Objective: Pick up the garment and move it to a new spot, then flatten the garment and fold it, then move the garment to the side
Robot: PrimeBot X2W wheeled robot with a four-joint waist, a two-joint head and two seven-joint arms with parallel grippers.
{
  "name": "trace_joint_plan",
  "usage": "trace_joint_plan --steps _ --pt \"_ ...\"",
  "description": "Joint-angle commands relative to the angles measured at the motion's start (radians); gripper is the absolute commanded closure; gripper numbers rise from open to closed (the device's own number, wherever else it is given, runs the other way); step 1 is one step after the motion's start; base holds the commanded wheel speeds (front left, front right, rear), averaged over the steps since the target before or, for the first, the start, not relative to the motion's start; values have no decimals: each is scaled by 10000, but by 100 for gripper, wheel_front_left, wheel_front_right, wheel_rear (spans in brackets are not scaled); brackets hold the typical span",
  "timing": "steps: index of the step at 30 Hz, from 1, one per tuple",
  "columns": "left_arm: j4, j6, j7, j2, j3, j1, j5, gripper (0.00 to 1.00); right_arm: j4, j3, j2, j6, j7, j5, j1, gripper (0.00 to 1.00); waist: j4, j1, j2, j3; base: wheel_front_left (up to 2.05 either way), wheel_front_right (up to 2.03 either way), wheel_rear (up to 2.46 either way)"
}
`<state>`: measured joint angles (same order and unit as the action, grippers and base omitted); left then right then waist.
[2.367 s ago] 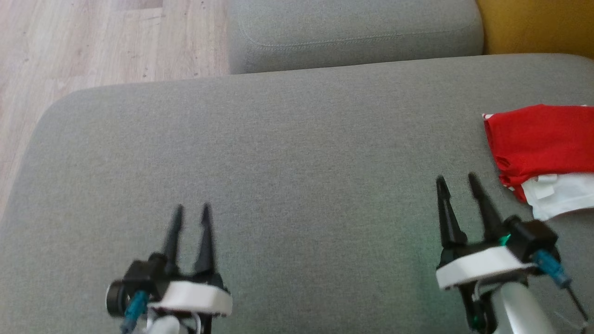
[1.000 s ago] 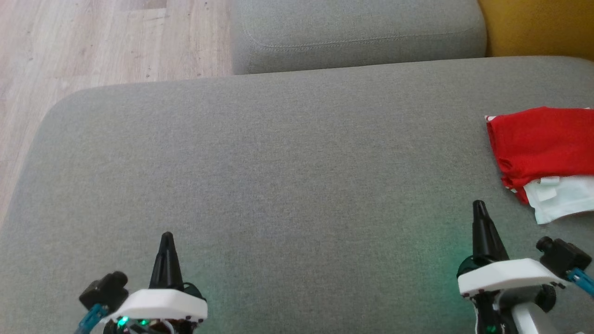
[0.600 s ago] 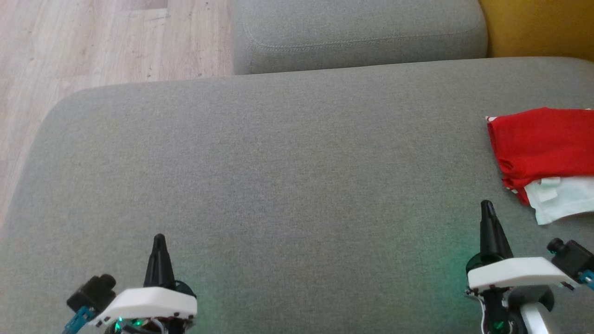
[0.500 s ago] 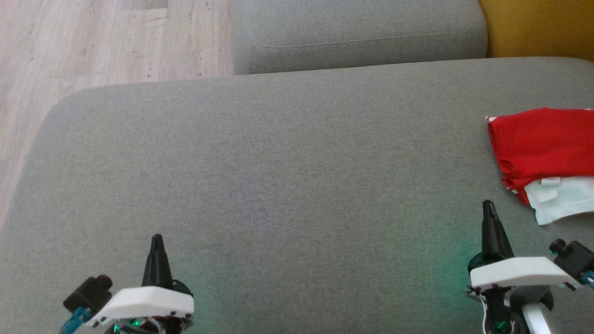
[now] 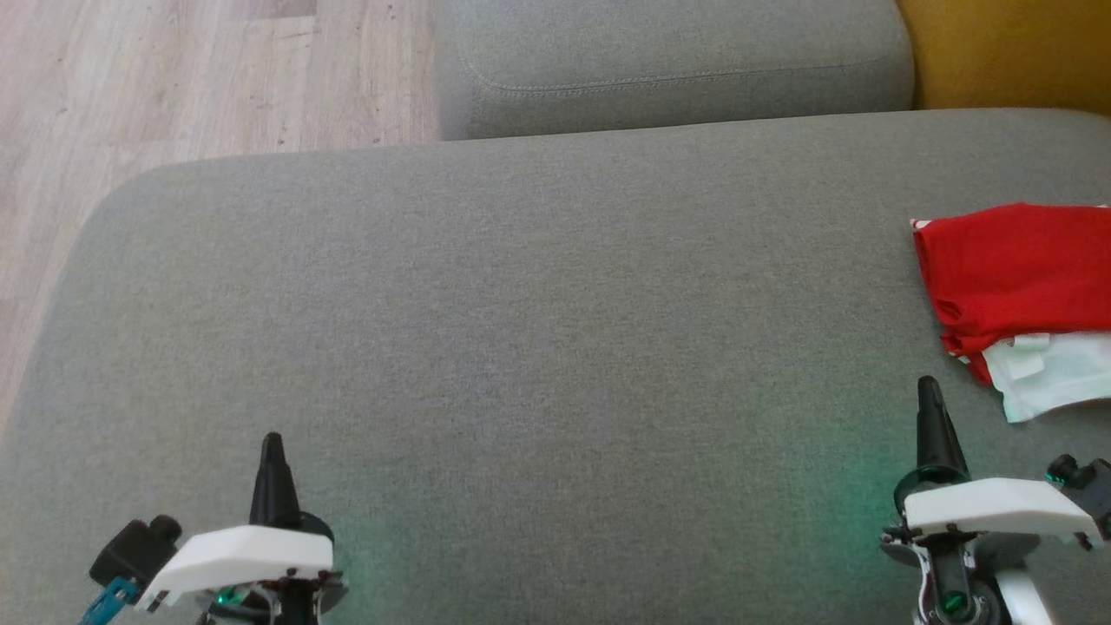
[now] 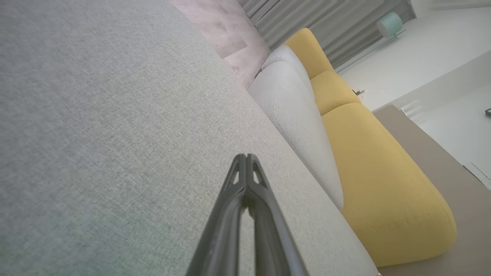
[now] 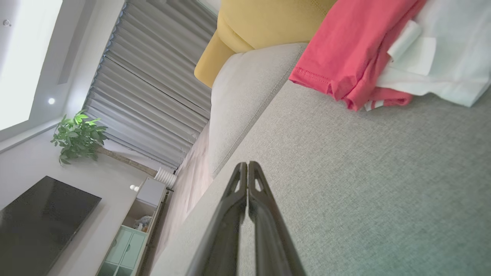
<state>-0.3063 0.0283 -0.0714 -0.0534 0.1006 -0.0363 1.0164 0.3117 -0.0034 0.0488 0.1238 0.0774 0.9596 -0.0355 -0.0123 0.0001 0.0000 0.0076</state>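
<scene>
My left gripper (image 5: 272, 438) and right gripper (image 5: 927, 382) pointed forward over the grey fabric cushion (image 5: 521, 304), both clenched empty. The folded red-and-white garment (image 5: 1007, 269) lay apart, rightward.

soft, even daylight throughout. in the head view faint green glows tint the grey cushion (image 5: 521, 304) at lower left and lower right. the right wrist view's upper left blows out white; both wrist views bend at the edges.
</scene>
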Motion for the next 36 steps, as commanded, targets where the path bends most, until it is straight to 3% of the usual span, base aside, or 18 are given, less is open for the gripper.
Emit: trace_joint_plan --steps 1,36 --pt "371 137 101 -97 -307 -483 333 100 -394 46 187 39 -91 386 -573 100 4 0 0 -2 0 0 0" --pt "526 696 1116 -95 -1358 -621 3948 100 -576 -520 194 58 -1108 4369 -653 100 79 -1 0 -29 0 0 0"
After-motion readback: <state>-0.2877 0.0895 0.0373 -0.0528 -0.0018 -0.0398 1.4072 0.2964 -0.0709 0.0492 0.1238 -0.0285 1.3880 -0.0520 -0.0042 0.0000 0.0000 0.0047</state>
